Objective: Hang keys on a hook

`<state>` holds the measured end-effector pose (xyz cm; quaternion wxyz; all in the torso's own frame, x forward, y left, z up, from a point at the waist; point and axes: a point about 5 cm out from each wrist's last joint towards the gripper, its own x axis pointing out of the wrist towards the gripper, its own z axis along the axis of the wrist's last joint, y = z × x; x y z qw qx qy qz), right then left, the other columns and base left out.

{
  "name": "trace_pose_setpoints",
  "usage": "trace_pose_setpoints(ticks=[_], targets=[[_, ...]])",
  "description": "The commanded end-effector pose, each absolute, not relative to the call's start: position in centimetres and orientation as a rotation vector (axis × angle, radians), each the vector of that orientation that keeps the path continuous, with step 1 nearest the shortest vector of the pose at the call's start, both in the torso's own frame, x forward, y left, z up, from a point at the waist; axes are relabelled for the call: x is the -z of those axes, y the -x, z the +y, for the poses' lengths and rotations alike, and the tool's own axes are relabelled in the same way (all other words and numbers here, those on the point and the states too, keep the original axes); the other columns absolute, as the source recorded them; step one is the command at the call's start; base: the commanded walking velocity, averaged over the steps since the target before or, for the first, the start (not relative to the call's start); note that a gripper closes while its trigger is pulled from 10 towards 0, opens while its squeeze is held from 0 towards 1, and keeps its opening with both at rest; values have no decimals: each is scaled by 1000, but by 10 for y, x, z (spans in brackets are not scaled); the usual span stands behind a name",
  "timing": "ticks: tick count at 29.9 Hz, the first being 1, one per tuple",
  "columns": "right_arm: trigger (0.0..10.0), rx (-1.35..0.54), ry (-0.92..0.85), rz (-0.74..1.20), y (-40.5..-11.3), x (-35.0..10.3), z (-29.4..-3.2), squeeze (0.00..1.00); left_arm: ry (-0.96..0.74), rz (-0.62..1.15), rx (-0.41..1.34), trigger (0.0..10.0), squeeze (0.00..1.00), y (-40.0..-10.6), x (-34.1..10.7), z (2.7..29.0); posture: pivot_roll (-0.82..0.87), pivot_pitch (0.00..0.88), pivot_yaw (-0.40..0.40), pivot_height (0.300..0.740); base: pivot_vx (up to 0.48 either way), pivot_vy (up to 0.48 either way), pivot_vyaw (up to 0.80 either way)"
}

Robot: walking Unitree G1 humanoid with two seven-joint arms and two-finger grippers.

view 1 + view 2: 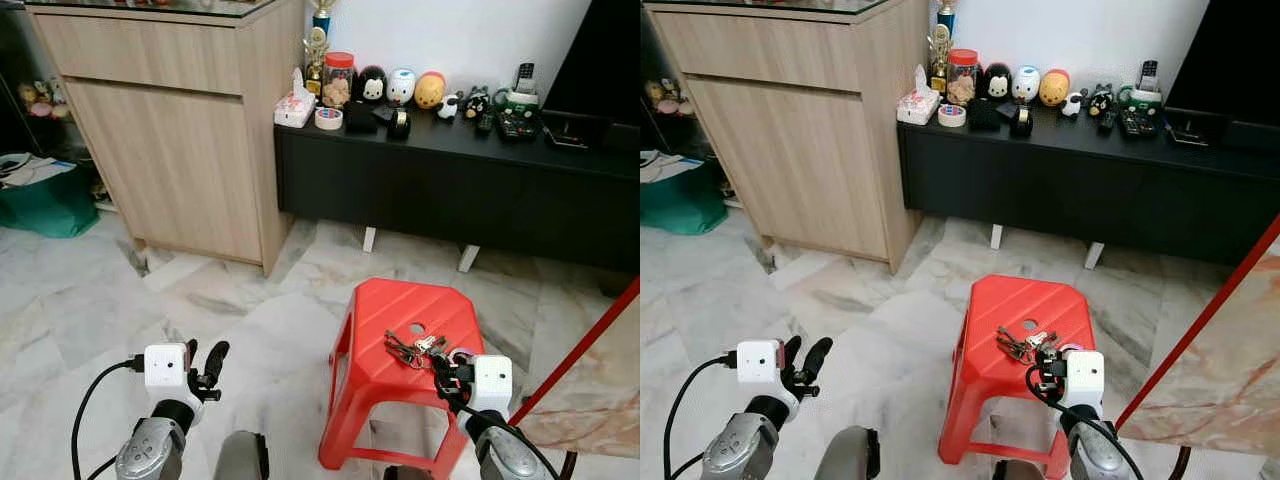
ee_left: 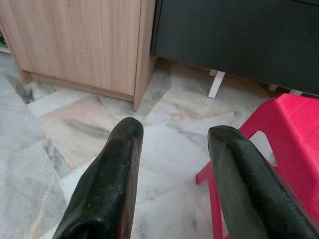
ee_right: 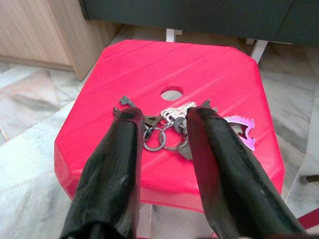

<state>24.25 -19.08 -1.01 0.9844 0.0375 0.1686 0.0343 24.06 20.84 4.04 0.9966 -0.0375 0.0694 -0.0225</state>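
Right tool [image 3: 164,124] is hanging just above the near edge of the red stool [image 1: 375,345], its two black fingers spread, with the bunch of keys [image 3: 174,127] lying in the gap between their tips and slightly beyond. Nothing is being pinched yet.

Going from big to small: a wooden cabinet [image 1: 180,140] is standing at the far left, a long black TV console [image 1: 450,185] is running along the wall beside it with small figurines and a jar on top, and the marble floor [image 1: 90,300] is spreading in front of both. The stool is sitting on that floor on the robot's right side, and the keys are resting on its seat just nearer than the round hole [image 3: 171,93] in the middle.

The keys are lying straight ahead of the right tool and below it, so this arm is clearly the nearer one. The bunch is stretching crosswise to the fingers, its long axis running left to right, rings toward the left and a purple fob [image 3: 241,130] toward the right.

Left tool [image 2: 172,149] is hovering over bare floor left of the stool, fingers also spread and holding nothing.

No hook is appearing anywhere here.
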Motion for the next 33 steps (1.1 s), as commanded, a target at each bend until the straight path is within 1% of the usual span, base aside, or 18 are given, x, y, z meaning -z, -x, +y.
trace_pose_setpoints(ticks=[1, 5, 7, 11, 20, 26, 30, 33], targets=[[10000, -59, -82, 357, -243, 11, -193, 0, 72, 151, 48, 10000, 0, -242, -40, 207, 71, 0, -55, 605, 0, 0, 0], [10000, -49, -75, 372, -244, 12, -194, 0, 75, 150, 50, 10000, 0, -243, -40, 206, 69, 0, -54, 600, 0, 0, 0], [10000, -43, -72, 361, -245, 11, -195, 0, 78, 149, 52, 10000, 0, -243, -40, 205, 68, 0, -53, 586, 0, 0, 0], [10000, -40, -76, 342, -244, 9, -196, 0, 78, 149, 53, 10000, 0, -243, -40, 205, 70, 0, -54, 586, 0, 0, 0], [10000, -44, -78, 341, -245, 9, -196, 0, 74, 146, 47, 10000, 0, -243, -41, 206, 70, 0, -54, 586, 295, 0, 0], [10000, -67, -50, 341, -247, 8, -193, 0, 72, 143, 48, 10000, 0, -244, -41, 207, 69, 0, -52, 586, 330, 0, 0], [10000, -71, -51, 338, -248, 8, -192, 0, 71, 142, 49, 10000, 0, -244, -41, 207, 69, 0, -52, 586, 335, 0, 511], [10000, -74, -57, 335, -248, 7, -191, 0, 69, 140, 52, 10000, 0, -245, -42, 207, 68, 0, -51, 586, 339, 0, 0]])
